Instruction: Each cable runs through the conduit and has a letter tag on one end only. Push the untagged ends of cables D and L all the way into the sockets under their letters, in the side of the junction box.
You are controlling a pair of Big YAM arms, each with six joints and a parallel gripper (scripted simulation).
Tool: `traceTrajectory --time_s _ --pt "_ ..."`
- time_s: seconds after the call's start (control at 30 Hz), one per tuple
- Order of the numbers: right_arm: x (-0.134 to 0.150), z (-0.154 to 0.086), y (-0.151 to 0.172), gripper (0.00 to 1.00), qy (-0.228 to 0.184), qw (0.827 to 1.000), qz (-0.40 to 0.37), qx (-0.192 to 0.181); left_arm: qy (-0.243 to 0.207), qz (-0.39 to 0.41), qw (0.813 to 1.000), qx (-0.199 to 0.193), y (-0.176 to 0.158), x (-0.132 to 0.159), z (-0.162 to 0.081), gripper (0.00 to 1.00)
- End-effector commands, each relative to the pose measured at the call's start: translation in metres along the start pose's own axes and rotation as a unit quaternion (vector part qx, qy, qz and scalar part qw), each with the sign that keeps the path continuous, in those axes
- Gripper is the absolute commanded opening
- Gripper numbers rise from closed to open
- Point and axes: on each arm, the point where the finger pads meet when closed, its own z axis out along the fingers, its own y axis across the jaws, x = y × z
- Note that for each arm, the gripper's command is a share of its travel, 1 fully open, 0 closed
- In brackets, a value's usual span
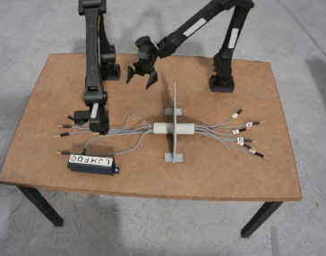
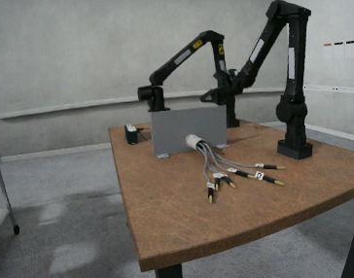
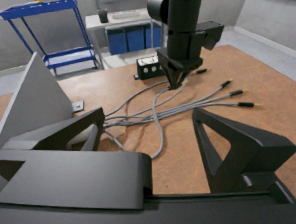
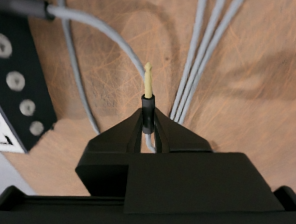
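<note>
The dark junction box (image 1: 92, 163) with white letter labels lies near the table's front left; it also shows in the right wrist view (image 4: 20, 85) with its round sockets. My right gripper (image 1: 98, 125) is shut on a cable plug (image 4: 148, 87), whose yellow tip points out past the fingers, just behind the box's socket face. It also shows in the left wrist view (image 3: 175, 80). My left gripper (image 1: 142, 73) is open and empty, held high over the back of the table. Several grey cables (image 1: 127, 130) run through the white conduit (image 1: 174, 128).
A grey upright panel (image 1: 175, 121) crosses the table's middle and holds the conduit. The tagged ends (image 1: 244, 134) fan out on the right. Loose untagged plugs (image 1: 64, 127) lie left of the right gripper. One cable (image 1: 107, 154) runs to a socket in the box's long back side.
</note>
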Motion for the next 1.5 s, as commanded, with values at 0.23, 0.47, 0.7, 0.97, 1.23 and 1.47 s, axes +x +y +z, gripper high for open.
traceTrajectory --time_s 0.23,0.47,0.7,0.97,1.23,1.47 --pt "-0.001 -0.013 0.011 0.06 -0.001 0.969 -0.245 -0.019 -0.014 -0.032 0.999 0.007 -0.017 -0.026 0.0 1.0" --pt "-0.001 -0.011 0.011 0.06 -0.003 0.923 -0.385 -0.019 -0.009 -0.023 1.0 0.004 -0.01 -0.016 0.001 1.0" --pt "-0.001 -0.012 0.012 0.06 -0.006 0.877 -0.479 -0.02 -0.009 -0.023 1.0 0.004 -0.01 -0.016 0.001 1.0" --pt "0.0 -0.013 0.013 0.06 -0.01 0.781 -0.624 -0.023 -0.009 -0.023 1.0 0.004 -0.01 -0.016 0.001 1.0" --pt "0.0 -0.013 0.013 0.06 -0.01 0.766 -0.643 -0.022 -0.009 -0.023 1.0 0.004 -0.01 -0.016 0.001 1.0" --pt "0.023 -0.002 0.039 0.06 -0.009 0.783 -0.622 -0.022 -0.009 -0.023 1.0 0.004 -0.01 -0.016 0.001 1.0"
